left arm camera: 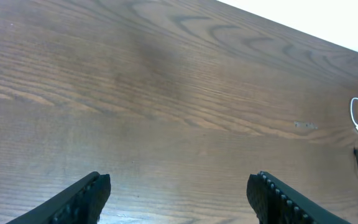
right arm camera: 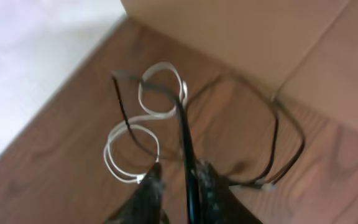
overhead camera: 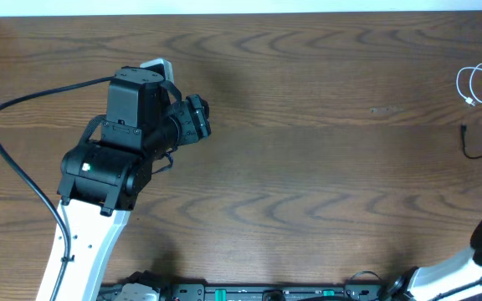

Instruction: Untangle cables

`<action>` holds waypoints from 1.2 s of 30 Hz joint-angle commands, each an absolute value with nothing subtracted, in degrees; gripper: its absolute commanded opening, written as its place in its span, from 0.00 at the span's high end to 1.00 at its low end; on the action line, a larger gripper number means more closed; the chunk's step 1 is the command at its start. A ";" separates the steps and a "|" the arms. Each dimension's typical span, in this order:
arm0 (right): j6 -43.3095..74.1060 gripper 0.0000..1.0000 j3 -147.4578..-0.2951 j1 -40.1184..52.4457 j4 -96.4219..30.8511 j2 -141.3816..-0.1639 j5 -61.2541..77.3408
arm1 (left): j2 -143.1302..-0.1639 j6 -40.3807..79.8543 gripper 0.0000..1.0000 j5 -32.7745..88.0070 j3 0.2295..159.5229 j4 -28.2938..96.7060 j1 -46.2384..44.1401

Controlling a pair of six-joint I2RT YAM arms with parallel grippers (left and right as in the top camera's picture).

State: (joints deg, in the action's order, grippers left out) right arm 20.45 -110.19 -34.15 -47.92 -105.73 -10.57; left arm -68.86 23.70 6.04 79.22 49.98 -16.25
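Although the right gripper (right arm camera: 182, 196) pinches the black cable (right arm camera: 187, 134) between nearly closed fingers (right arm camera: 146, 200) at the far right edge of the table (overhead camera: 308, 167), the white cable (right arm camera: 154, 114) loops across it, so the untangling looks barely begun, while the left gripper (left arm camera: 179, 193) hangs spread, empty, well apart.

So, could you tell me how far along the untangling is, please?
Nothing looks done: the white cable and black cable cross in overlapping loops. In hand: the right gripper appears shut on the black cable. Left: pulling the two apart; the left gripper hangs open and empty, away from them.
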 commanded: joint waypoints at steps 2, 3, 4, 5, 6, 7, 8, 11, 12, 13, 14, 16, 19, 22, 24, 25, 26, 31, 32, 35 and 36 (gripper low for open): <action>20.93 0.48 -110.45 -31.20 -50.61 -110.67 -11.40 | -70.19 23.20 0.25 5.37 79.31 50.11 -16.03; 20.93 0.45 -110.45 -30.74 -50.98 -111.11 -10.96 | -70.41 23.20 0.25 5.39 79.31 50.11 -16.03; 20.95 0.44 -110.45 -30.22 -51.53 -111.48 -10.55 | -70.65 23.20 0.25 5.37 79.31 50.11 -16.03; 20.93 0.43 -110.45 -29.93 -51.86 -111.57 -9.80 | -70.76 23.20 0.25 5.37 79.31 50.11 -16.03; 20.36 0.42 -110.45 -29.17 -52.51 -111.57 -7.60 | -71.07 23.20 0.25 5.39 79.31 50.11 -16.03; 19.84 0.41 -110.45 -28.86 -52.58 -111.55 -6.26 | -71.20 23.20 0.25 5.37 79.29 50.11 -16.03; 18.98 0.41 -110.45 -28.51 -52.60 -111.50 -4.10 | -71.37 23.20 0.25 5.37 79.29 50.11 -16.03; 16.67 0.40 -110.45 -27.44 -53.30 -111.33 1.98 | -71.81 23.18 0.25 5.37 79.31 50.11 -16.03; 15.51 0.40 -110.48 -26.92 -53.47 -111.15 4.36 | -71.88 23.18 0.25 5.37 79.29 50.11 -16.03; 13.91 0.39 -110.48 -26.28 -53.71 -110.85 7.05 | -71.92 23.18 0.25 5.34 79.29 50.11 -16.03; 12.25 0.39 -110.48 -25.58 -53.98 -110.45 9.61 | -71.94 23.18 0.25 5.34 79.29 50.11 -16.03; 8.86 0.37 -110.48 -23.99 -55.02 -109.25 15.31 | -71.96 23.16 0.25 5.34 79.31 50.11 -16.03; 4.16 0.30 -110.48 -21.69 -57.01 -106.91 23.53 | -71.96 23.16 0.12 5.34 79.29 50.11 -16.03; 1.34 0.26 -110.48 -18.46 -60.36 -103.02 27.22 | -71.96 23.16 0.02 5.34 79.31 50.13 -16.03; -0.69 0.25 -110.48 -15.75 -62.98 -99.42 27.16 | -71.96 23.16 0.02 5.34 79.29 50.11 -16.03; -1.58 0.24 -110.48 -14.68 -64.05 -97.91 27.16 | -71.96 23.16 0.01 5.34 79.29 50.13 -16.03; -2.52 0.23 -110.48 -13.26 -65.36 -96.01 27.16 | -71.96 23.16 0.01 5.34 79.29 50.13 -16.03; -2.85 0.01 -110.48 -6.72 -74.83 -81.82 26.96 | -71.96 23.16 0.01 5.34 79.31 50.13 -16.03; -2.85 0.01 -110.48 -6.63 -75.81 -80.84 26.96 | -71.96 23.16 0.01 5.34 79.31 50.13 -16.03; -2.85 0.01 -110.48 -6.66 -78.46 -77.58 26.94 | -71.96 23.16 0.01 5.34 79.31 50.13 -16.03; -2.85 0.01 -110.48 -6.66 -79.15 -76.55 26.94 | -71.96 23.16 0.00 5.34 79.29 50.13 -16.03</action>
State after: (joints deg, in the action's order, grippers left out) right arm -1.98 -110.28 -7.14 -77.87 -79.53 26.57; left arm -71.79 23.73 5.87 79.20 50.02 -16.21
